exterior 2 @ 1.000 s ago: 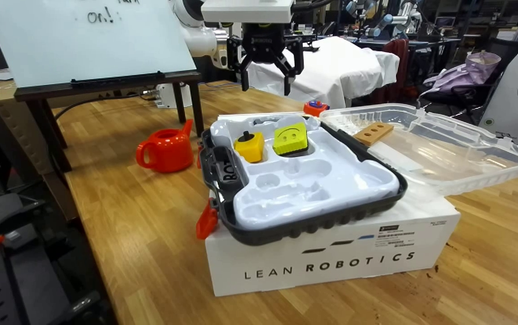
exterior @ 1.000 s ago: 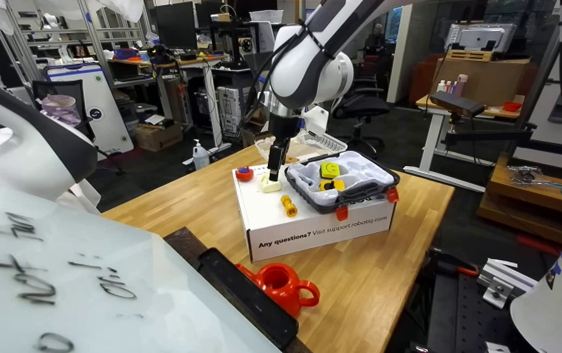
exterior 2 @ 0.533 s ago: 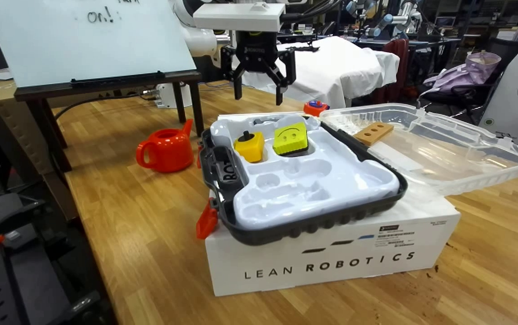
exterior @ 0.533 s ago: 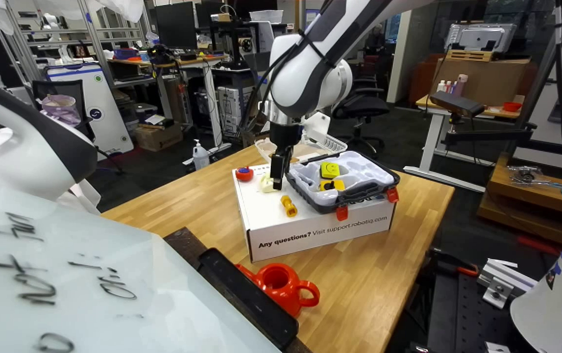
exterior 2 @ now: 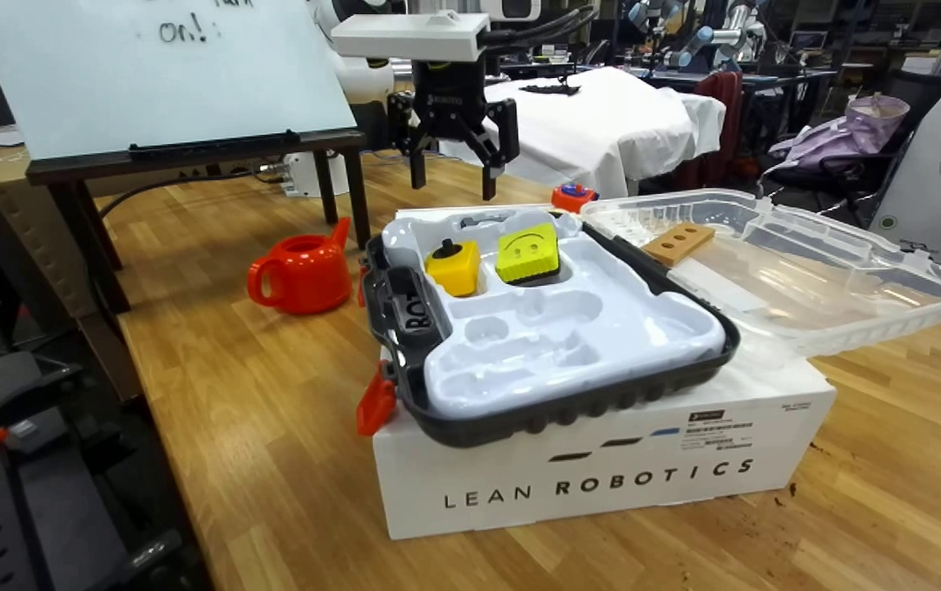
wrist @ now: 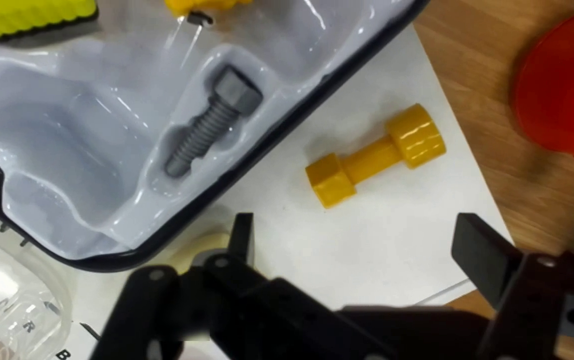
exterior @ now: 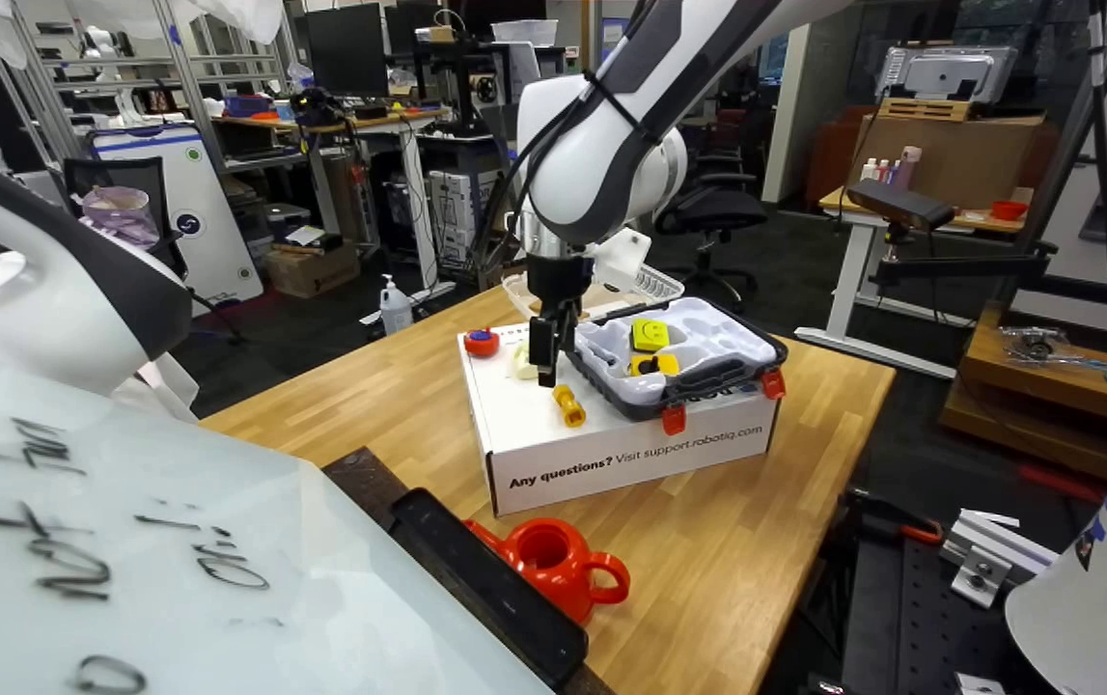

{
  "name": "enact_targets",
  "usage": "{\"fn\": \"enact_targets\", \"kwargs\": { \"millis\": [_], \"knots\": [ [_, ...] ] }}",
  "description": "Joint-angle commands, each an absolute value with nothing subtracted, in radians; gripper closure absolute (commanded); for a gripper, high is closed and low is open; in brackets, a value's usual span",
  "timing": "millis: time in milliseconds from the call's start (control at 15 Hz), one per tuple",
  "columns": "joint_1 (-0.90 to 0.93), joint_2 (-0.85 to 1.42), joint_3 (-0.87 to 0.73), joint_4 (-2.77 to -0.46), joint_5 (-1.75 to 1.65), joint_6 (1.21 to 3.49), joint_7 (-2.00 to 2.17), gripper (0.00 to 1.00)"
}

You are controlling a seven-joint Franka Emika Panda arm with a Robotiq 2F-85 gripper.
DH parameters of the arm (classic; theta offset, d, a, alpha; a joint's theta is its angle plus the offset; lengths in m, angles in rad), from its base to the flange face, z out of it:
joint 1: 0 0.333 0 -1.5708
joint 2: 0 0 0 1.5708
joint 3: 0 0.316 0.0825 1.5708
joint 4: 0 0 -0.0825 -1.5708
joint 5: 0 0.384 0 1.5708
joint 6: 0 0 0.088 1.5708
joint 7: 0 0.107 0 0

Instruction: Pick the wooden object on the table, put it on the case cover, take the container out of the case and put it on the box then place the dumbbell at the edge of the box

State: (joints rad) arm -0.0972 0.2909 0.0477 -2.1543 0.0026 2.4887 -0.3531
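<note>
Pale wood tabletop runs out beneath the claw, and a whiteboard stands off to one side of it. Two black fingers, spread wide, hang above the white cardboard box. Just ahead of them in the wrist view, lined up with the gap between, the yellow dumbbell lies on the box's top. Ahead and to the claw's left in that view, the open black case sits on the same box; inside it are a grey bolt, a black-knobbed yellow piece and a yellow-green smiley sponge. Also to the left, the clear case cover is folded back, a drilled wooden block resting in it. Beside one finger a pale yellow object, possibly a tub, shows only in part. Well to the claw's right, the red teapot stands on the tabletop.
</note>
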Motion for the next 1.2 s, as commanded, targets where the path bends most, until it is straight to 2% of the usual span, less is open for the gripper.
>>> {"fn": "enact_targets", "kwargs": {
  "millis": [0, 333, 1133],
  "knots": [
    [-0.089, 0.254, 0.052, -2.158, 0.037, 2.419, -0.333, 0.00],
    [-0.069, 0.203, 0.050, -2.161, 0.092, 2.322, -0.289, 0.00],
    [-0.074, 0.261, 0.035, -2.134, 0.106, 2.360, -0.261, 0.00]
  ]
}}
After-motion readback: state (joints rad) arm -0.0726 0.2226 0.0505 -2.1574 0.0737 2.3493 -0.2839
